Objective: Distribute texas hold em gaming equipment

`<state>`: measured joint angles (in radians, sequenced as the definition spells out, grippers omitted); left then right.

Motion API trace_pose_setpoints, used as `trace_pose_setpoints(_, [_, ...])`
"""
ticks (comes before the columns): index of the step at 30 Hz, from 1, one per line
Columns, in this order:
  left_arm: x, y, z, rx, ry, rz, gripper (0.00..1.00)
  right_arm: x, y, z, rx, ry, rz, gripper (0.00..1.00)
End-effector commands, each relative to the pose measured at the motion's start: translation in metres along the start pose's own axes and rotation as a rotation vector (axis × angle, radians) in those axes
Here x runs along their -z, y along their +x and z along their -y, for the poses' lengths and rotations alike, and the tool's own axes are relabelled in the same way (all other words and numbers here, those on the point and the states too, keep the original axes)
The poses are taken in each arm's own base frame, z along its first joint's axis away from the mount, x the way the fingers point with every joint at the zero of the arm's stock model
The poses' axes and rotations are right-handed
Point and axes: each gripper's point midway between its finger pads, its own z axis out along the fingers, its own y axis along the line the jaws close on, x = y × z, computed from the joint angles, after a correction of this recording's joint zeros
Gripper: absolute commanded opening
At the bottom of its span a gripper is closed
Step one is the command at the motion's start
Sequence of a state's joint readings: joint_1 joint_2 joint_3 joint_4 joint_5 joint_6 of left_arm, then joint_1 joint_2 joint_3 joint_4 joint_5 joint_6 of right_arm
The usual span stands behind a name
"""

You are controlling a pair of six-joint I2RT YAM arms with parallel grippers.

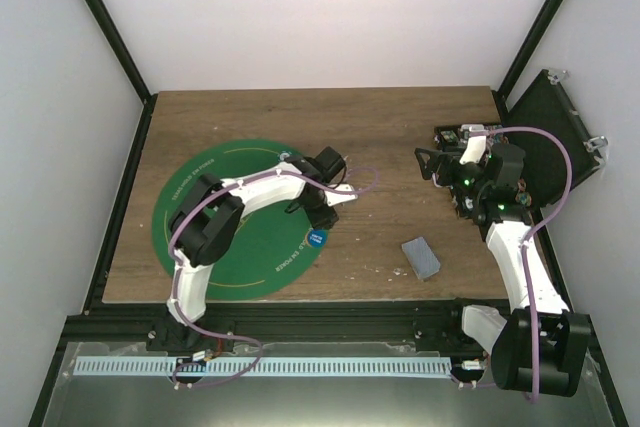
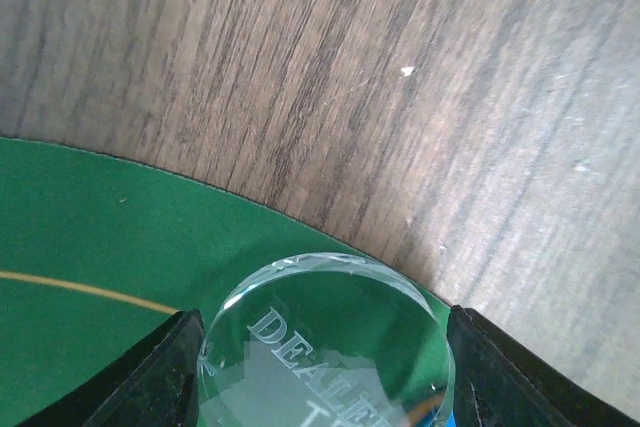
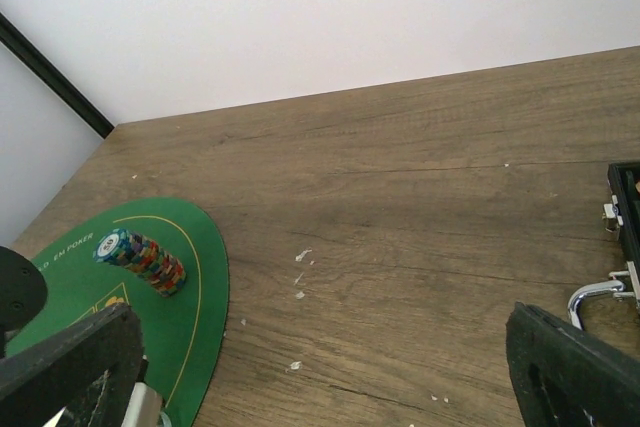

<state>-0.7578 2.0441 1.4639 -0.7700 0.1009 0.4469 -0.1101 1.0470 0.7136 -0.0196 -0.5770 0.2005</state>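
Item 1: clear dealer button [image 2: 320, 332], at the right edge of the green felt mat [image 2: 90, 237]. My left end effector [image 2: 325, 372] is clamped on its rim from both sides. Its near part and lettering are cut off.
Item 2: deck of cards [image 1: 421, 258], on the counter [image 1: 400, 127] right of the mat. Long axis runs far to near, the near end swung right.
Item 3: chip stack [image 3: 140, 260], upright on the mat, hidden from above by my left arm [image 1: 260, 192].
My right end effector [image 3: 330, 347] stands wide apart, empty, by the black case [image 1: 550, 137].
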Motion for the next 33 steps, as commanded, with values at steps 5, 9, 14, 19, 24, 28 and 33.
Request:
trace_pose_setpoints(5, [0.085, -0.022, 0.017, -0.021, 0.065, 0.173, 0.0, 0.009, -0.014, -0.006, 0.015, 0.004, 0.04, 1.0])
trace_pose_setpoints(9, [0.125, -0.006, 0.015, 0.008, 0.08, 0.208, 0.0, 0.012, -0.018, -0.003, 0.016, 0.034, 0.047, 1.0])
trace_pose_setpoints(14, [0.173, 0.045, -0.017, 0.134, 0.011, 0.222, 0.0, 0.01, -0.015, -0.012, 0.01, -0.024, 0.025, 1.0])
trace_pose_setpoints(19, [0.206, 0.135, -0.086, 0.363, -0.158, 0.213, 0.0, 0.006, -0.013, -0.023, -0.007, -0.099, -0.005, 1.0])
trace_pose_setpoints(24, [0.19, 0.227, -0.161, 0.632, -0.265, 0.111, 0.0, 0.005, -0.015, -0.027, -0.011, -0.128, -0.013, 1.0])
trace_pose_setpoints(28, [0.153, 0.265, -0.204, 0.766, -0.268, 0.063, 0.0, 0.005, -0.014, -0.029, -0.013, -0.142, -0.012, 1.0])
trace_pose_setpoints(33, [0.112, 0.268, -0.227, 0.826, -0.231, 0.053, 0.0, 0.005, -0.011, -0.031, -0.022, -0.158, -0.024, 1.0])
